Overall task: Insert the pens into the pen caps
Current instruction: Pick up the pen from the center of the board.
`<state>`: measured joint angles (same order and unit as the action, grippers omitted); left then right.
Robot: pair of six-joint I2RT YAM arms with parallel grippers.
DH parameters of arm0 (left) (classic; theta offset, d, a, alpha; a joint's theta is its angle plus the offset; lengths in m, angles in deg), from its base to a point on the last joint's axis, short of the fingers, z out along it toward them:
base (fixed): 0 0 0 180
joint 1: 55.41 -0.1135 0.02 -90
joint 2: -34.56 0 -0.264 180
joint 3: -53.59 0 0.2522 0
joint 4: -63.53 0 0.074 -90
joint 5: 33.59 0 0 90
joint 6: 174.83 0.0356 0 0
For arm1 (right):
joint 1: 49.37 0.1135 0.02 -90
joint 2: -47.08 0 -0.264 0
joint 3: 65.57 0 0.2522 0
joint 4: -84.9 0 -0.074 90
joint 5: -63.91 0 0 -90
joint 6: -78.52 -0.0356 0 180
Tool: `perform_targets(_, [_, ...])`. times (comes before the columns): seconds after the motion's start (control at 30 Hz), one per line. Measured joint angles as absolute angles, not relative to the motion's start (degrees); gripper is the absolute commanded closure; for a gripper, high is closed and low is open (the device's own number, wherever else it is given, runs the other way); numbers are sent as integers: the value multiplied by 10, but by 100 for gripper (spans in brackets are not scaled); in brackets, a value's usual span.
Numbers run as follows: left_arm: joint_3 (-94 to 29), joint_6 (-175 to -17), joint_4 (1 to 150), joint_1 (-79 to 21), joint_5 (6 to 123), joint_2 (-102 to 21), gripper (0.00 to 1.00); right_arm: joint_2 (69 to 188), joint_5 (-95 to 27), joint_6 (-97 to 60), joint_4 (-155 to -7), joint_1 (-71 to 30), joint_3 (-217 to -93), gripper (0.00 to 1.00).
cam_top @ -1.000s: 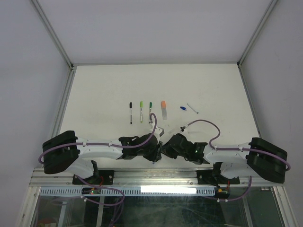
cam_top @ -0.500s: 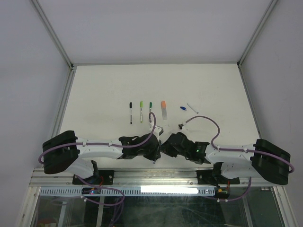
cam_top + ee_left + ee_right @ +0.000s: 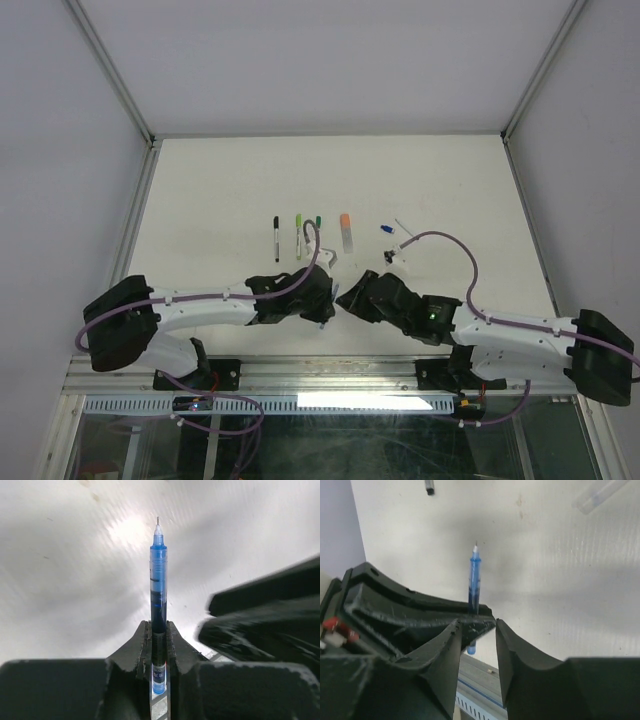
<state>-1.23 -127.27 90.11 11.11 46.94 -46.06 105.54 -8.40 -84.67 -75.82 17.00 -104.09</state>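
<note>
My left gripper point(image 3: 159, 630) is shut on a blue pen point(image 3: 158, 575), uncapped, its fine tip pointing away from me above the white table. In the right wrist view the same pen point(image 3: 474, 577) stands in the left gripper's black fingers point(image 3: 410, 611), just beyond my open, empty right gripper point(image 3: 476, 626). In the top view the left gripper point(image 3: 323, 303) and right gripper point(image 3: 350, 298) meet near the table's front middle. A small blue cap point(image 3: 385, 228) lies farther back to the right.
A row lies behind the grippers: a black-capped pen point(image 3: 276, 238), a lime-capped pen point(image 3: 298, 232), a green-capped pen point(image 3: 318, 220), an orange-capped pale pen point(image 3: 347, 232) and a thin stick point(image 3: 406, 229). A black cap end point(image 3: 429, 486) and a clear tube point(image 3: 600, 495) show in the right wrist view.
Both arms have reached farther onto the table, the two grippers staying close together. The right arm's shoulder has swung to the right. The row of pens has not moved.
</note>
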Motion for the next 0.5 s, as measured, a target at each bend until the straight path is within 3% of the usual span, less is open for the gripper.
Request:
perform_targets(0.37, [-10, -1220, 960, 15, 467, -244, 100, 943, 34, -672, -575, 164, -1137, 51])
perform_targets(0.5, [-15, -1192, 993, 15, 455, -162, 100, 940, 43, -557, -530, 137, -1188, 52])
